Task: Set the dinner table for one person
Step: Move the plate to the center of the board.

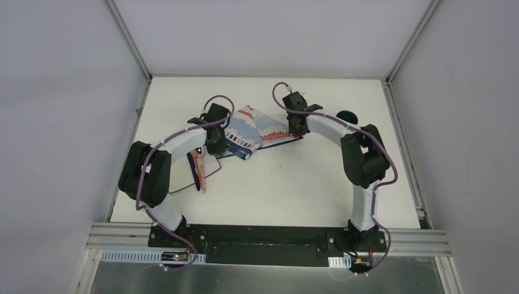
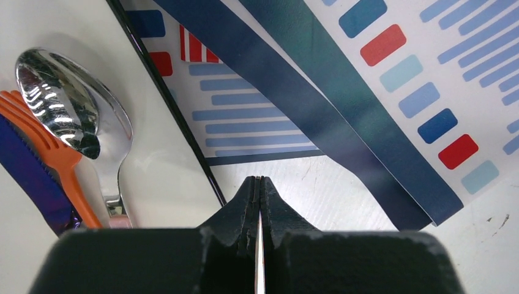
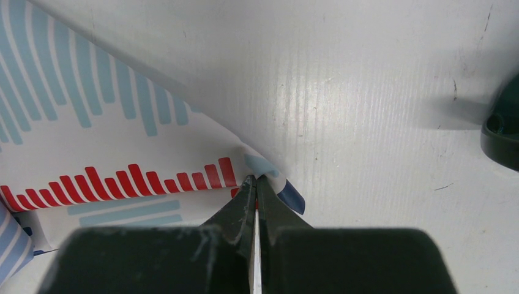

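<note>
The white dinner table (image 1: 287,184) carries a crumpled red-blue-white striped cloth (image 1: 251,130) at its middle. My right gripper (image 1: 296,131) is at the cloth's right edge. In the right wrist view it (image 3: 256,177) is shut, pinching a corner of the cloth (image 3: 122,122). My left gripper (image 1: 215,144) is at the cloth's left edge. In the left wrist view it (image 2: 257,179) is shut with nothing seen between the jaws, just above the table (image 2: 318,196), beside the white square plate (image 2: 159,153). The cloth (image 2: 379,79) lies just ahead of it.
The white plate (image 1: 180,180) sits at the left under my left arm. A steel spoon (image 2: 67,110), an orange fork (image 2: 58,156) and a purple knife (image 2: 30,177) lie on it. A dark round cup (image 1: 347,115) stands behind my right arm, also in the right wrist view (image 3: 502,135).
</note>
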Available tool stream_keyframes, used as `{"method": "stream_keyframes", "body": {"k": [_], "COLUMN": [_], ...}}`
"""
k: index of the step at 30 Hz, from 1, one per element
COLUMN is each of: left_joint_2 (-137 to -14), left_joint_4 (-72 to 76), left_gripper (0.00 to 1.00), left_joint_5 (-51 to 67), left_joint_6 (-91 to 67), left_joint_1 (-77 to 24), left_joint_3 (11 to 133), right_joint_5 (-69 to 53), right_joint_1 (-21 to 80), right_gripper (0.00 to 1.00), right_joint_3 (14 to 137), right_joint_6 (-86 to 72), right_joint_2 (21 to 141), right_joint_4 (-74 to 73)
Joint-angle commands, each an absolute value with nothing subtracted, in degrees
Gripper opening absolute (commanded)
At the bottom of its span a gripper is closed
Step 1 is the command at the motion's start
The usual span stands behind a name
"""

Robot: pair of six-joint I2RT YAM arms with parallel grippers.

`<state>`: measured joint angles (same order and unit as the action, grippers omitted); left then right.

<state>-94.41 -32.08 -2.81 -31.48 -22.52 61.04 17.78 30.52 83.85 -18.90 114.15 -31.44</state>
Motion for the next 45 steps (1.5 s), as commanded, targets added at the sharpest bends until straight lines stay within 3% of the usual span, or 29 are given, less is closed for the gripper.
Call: {"method": "stream_keyframes", "body": {"k": [1, 45], "left_joint_2": [-95.10, -90.50], "left_joint_4": [-29.87, -30.13], "left_gripper": [0.00, 0.00], "left_joint_5": [-2.90, -0.23], "left_joint_6": [-30.72, -29.00], "left_joint_1": [-22.04, -9.84], "left_joint_3": [63.15, 54.23], "right_joint_5": [19.06, 18.16], "right_joint_1": [30.85, 30.89], "right_gripper": [0.00, 0.00], "right_joint_3": [83.96, 83.59], "right_joint_6": [-18.01, -18.74], "right_joint_2": [111.89, 112.81], "right_joint_4": [-30.59, -29.82]}}
